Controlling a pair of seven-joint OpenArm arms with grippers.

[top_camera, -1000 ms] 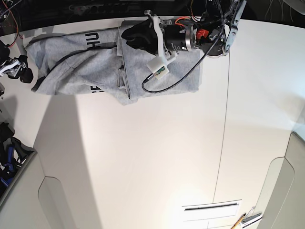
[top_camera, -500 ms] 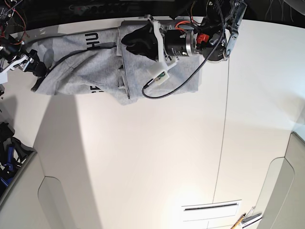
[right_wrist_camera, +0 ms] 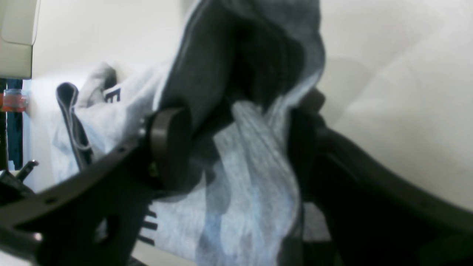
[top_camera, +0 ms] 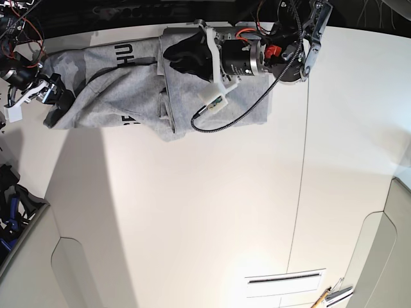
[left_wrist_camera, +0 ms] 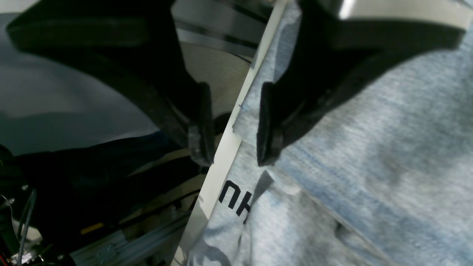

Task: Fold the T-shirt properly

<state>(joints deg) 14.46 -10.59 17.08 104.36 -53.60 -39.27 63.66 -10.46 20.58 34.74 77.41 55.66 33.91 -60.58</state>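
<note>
The heather-grey T-shirt point(top_camera: 122, 83) lies crumpled along the table's far edge, with black lettering point(top_camera: 123, 52) showing. My left gripper point(top_camera: 172, 56) is held above the shirt's upper middle. In the left wrist view this gripper point(left_wrist_camera: 232, 147) is open with a narrow gap. One fingertip point(left_wrist_camera: 266, 129) is above the shirt point(left_wrist_camera: 369, 166) and the other hangs past the table edge. My right gripper point(top_camera: 56, 102) is at the shirt's left end. In the right wrist view it point(right_wrist_camera: 236, 147) stands wide open with bunched cloth point(right_wrist_camera: 251, 192) filling the gap.
The white table point(top_camera: 205, 205) has a seam line point(top_camera: 302, 160) running front to back. A black cable point(top_camera: 237, 112) loops from the left arm over the shirt. A bin with blue items point(top_camera: 13, 212) sits at the left. Small tools point(top_camera: 334, 295) lie front right.
My right gripper has moved from off the shirt's left side onto its left end, so cloth now sits between the fingers. The left gripper shifted slightly toward the front.
</note>
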